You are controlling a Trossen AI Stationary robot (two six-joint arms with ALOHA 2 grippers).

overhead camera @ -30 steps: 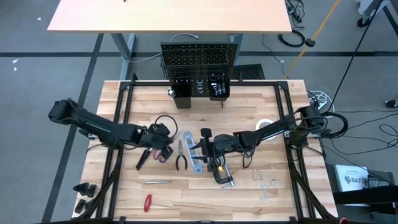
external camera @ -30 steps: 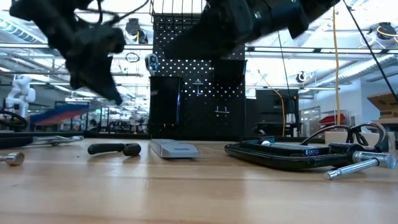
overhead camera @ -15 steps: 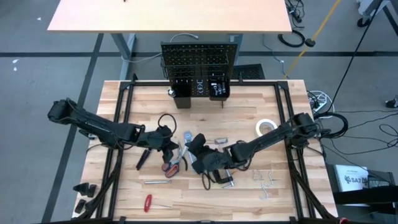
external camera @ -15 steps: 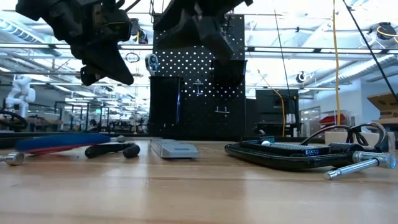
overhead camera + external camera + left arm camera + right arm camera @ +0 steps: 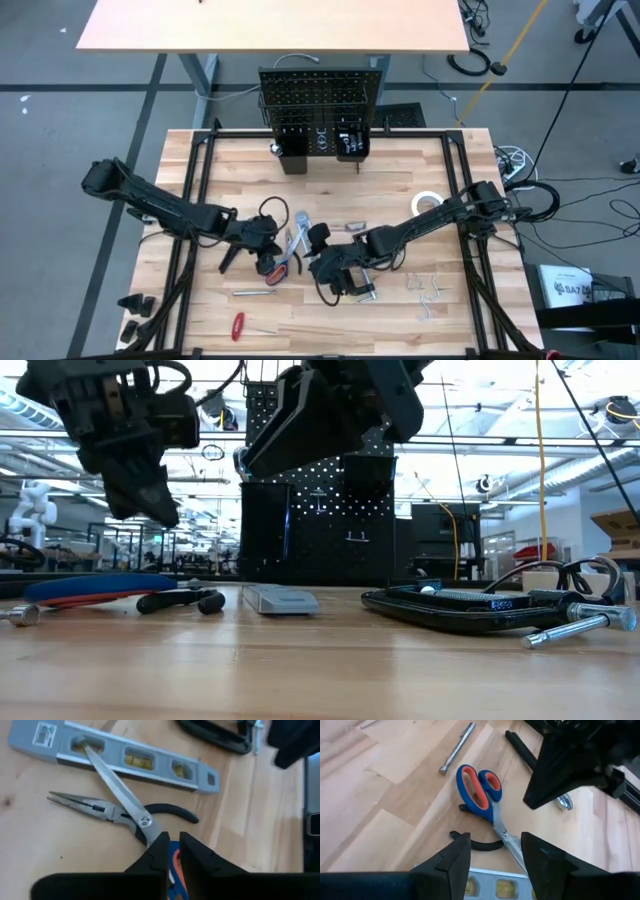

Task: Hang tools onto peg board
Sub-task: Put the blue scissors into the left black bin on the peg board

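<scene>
The scissors point(image 5: 477, 787), blue handles with orange inside, lie flat on the table. They cross the black-handled pliers point(image 5: 100, 810), and their blade tip rests on the grey level point(image 5: 130, 757). My left gripper point(image 5: 172, 845) hovers just above the scissors' handles point(image 5: 272, 266), clear of them in the low view point(image 5: 150, 510); its fingers stand a narrow gap apart. My right gripper point(image 5: 492, 850) hangs open and empty over the same tools from the table's right point(image 5: 325, 270). The peg board point(image 5: 320, 110) stands upright at the far edge.
A black C-clamp point(image 5: 470, 608) lies right of the level. A steel rod point(image 5: 253, 293), a black-handled tool point(image 5: 228, 258) and a red screwdriver point(image 5: 238, 325) lie near left. A white tape roll point(image 5: 428, 203) and loose hooks point(image 5: 428, 290) lie on the right.
The scissors, carried off the table under my left gripper a second ago, now lie on it across the pliers. My left gripper has tipped further down above them. My right gripper has moved toward the table's left and near edge, over the same tools.
</scene>
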